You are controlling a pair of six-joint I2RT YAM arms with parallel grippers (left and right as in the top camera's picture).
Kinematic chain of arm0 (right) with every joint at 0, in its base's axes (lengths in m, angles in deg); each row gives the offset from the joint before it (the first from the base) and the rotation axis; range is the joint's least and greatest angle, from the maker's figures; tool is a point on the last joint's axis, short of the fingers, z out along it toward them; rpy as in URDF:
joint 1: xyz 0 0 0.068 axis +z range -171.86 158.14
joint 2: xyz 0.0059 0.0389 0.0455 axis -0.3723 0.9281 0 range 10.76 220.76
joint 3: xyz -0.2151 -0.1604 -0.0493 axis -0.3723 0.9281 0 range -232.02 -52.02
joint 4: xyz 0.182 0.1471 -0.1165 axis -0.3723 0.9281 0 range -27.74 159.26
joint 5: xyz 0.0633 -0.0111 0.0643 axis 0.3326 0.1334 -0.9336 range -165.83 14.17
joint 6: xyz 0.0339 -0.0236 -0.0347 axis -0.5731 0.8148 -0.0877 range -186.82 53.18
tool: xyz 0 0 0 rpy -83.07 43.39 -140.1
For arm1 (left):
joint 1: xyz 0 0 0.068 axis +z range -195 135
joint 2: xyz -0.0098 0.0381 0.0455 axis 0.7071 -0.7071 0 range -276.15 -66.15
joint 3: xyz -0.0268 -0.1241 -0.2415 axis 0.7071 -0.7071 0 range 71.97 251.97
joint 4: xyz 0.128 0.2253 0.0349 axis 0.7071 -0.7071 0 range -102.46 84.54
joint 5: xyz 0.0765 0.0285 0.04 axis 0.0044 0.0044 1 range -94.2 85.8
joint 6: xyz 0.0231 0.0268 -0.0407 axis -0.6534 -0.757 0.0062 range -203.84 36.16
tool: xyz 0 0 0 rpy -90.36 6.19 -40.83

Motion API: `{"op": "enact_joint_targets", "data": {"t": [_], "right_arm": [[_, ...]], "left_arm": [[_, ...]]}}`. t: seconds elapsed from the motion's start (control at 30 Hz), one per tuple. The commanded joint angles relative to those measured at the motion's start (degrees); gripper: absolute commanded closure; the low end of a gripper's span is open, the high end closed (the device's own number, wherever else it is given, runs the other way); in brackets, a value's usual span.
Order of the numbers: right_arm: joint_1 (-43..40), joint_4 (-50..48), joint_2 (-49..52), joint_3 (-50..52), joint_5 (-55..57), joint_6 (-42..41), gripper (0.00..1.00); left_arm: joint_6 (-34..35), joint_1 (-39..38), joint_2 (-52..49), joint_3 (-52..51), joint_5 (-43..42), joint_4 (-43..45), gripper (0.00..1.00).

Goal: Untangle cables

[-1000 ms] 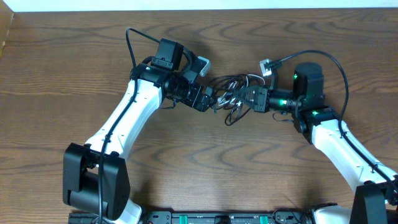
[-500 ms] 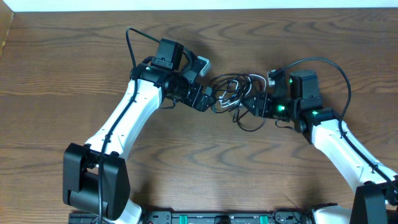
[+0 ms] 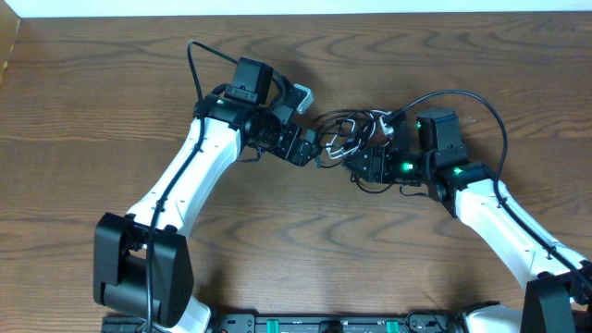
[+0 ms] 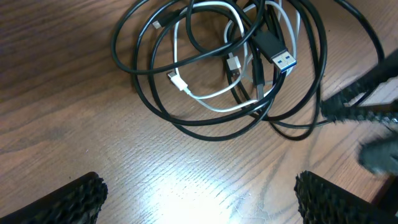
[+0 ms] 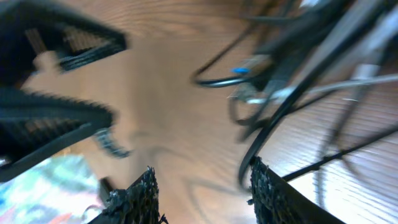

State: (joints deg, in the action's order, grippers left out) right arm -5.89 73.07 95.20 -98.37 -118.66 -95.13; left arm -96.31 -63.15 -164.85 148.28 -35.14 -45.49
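The cables [image 3: 344,129] lie in one tangled heap on the wooden table between my two grippers. In the left wrist view, black cable loops [image 4: 208,132] wind around a white cable [image 4: 214,104], and a black USB plug with a blue tip [image 4: 281,57] lies on top. My left gripper [image 3: 317,153] [image 4: 202,199] is open just left of the heap, with bare wood between its fingers. My right gripper [image 3: 359,165] [image 5: 202,193] is open at the heap's front right. A black cable [image 5: 267,134] runs at the inner side of its right finger's tip; that view is blurred.
Thick black arm wires arch over both wrists, the right one [image 3: 481,102] and the left one [image 3: 196,65]. The wooden table [image 3: 305,250] stretches toward the front. The left gripper's fingers [image 5: 56,118] show close by in the right wrist view.
My right gripper has opened and has swung toward the front, now sitting over a black loop it pulled out of the heap. The left arm has not moved.
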Motion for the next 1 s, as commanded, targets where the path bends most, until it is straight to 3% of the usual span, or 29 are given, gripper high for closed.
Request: {"op": "enact_joint_targets", "data": {"t": [0.0, 0.07, 0.23, 0.4, 0.57, 0.77, 0.97], "right_arm": [[0.31, -2.34, -0.90, -0.46, -7.17, -2.40, 0.54], [0.26, -5.55, -0.90, -0.46, -5.29, -4.68, 0.53], [0.31, -11.63, -0.87, -0.46, 8.68, -13.09, 0.37], [0.33, -12.31, -0.87, -0.46, 21.62, -13.40, 0.32], [0.33, -12.09, -0.85, -0.46, 25.49, -12.74, 0.32], [0.33, -8.46, -0.85, -0.46, 26.05, -12.74, 0.33], [0.59, 4.85, -0.85, -0.46, 29.73, -11.80, 0.34]], "left_arm": [[-0.55, 0.09, 0.55, -0.17, 0.50, -0.15, 0.02], [-0.55, 0.09, 0.55, -0.17, 0.52, -0.15, 0.02], [-0.55, 0.09, 0.55, -0.17, 0.52, -0.13, 0.02], [-0.57, 0.09, 0.55, -0.17, 0.52, -0.02, 0.02], [-0.57, 0.09, 0.55, -0.17, 0.52, 0.52, 0.02], [-0.59, 0.09, 0.55, -0.17, 0.52, 0.55, 0.02], [-0.59, 0.09, 0.55, -0.17, 0.55, 0.52, 0.03]]}}
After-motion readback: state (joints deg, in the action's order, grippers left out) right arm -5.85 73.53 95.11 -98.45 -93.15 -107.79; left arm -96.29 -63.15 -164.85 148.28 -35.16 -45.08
